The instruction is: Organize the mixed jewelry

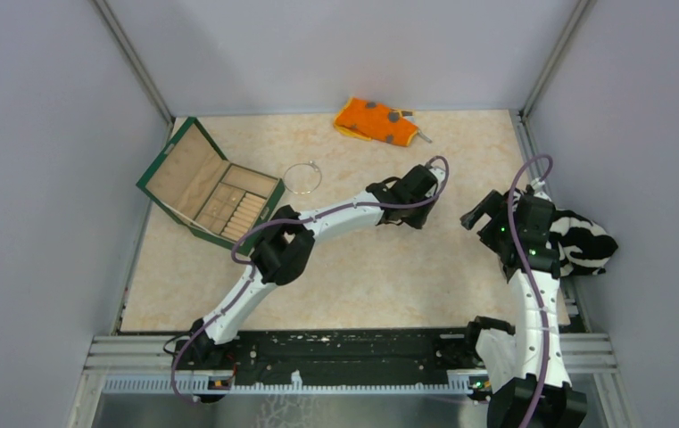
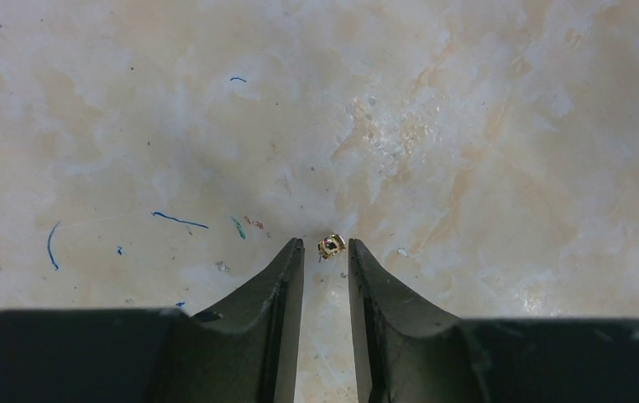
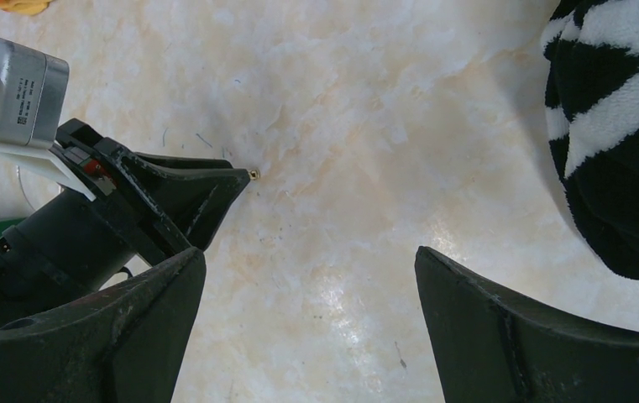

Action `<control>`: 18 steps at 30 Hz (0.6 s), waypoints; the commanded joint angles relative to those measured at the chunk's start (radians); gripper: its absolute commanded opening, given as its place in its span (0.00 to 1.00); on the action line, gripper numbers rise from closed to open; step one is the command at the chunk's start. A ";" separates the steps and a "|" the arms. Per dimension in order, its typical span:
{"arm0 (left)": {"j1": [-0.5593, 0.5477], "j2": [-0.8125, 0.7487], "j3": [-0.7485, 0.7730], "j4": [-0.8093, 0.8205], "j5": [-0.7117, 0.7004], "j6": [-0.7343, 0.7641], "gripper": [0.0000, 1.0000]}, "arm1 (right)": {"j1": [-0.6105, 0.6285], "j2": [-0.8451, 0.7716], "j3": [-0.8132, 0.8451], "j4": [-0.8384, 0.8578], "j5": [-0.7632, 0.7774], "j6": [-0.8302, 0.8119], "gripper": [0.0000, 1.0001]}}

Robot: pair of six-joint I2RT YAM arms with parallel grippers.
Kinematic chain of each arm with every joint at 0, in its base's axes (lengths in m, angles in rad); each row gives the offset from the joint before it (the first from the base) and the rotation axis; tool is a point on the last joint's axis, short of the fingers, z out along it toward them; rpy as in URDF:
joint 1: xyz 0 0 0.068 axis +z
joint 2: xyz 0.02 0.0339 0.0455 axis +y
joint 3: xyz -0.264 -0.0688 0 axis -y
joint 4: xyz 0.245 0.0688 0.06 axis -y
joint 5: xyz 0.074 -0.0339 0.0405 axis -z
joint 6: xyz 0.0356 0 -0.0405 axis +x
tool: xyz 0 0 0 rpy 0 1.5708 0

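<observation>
Your left gripper [image 2: 326,257] is narrowly parted, a tiny gold piece [image 2: 331,245] just at its tips; your right gripper [image 3: 307,260] gapes wide near the striped cloth [image 3: 610,126].

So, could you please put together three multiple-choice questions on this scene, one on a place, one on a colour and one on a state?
1. Where is the wire hoop relative to the open box?
A inside it
B on the table beside it
C lifted above it in a gripper

2. What colour is the tiny piece at the tips of the left gripper?
A blue
B gold
C red

3. How is the right gripper?
A shut on the hoop
B shut, empty
C wide open, empty

Answers:
1 B, the top view shows the hoop flat on the table just right of the box.
2 B, the left wrist view shows it shiny gold.
3 C, the right wrist view shows the fingers far apart with only bare table between them.
</observation>
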 commanded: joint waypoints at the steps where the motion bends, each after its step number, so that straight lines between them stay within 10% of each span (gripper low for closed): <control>1: 0.001 0.010 0.037 -0.015 -0.015 0.004 0.34 | -0.005 -0.017 0.000 0.018 -0.009 -0.011 0.94; 18: 0.001 0.028 0.037 -0.010 -0.005 -0.009 0.22 | -0.004 -0.008 0.008 0.016 -0.007 -0.015 0.94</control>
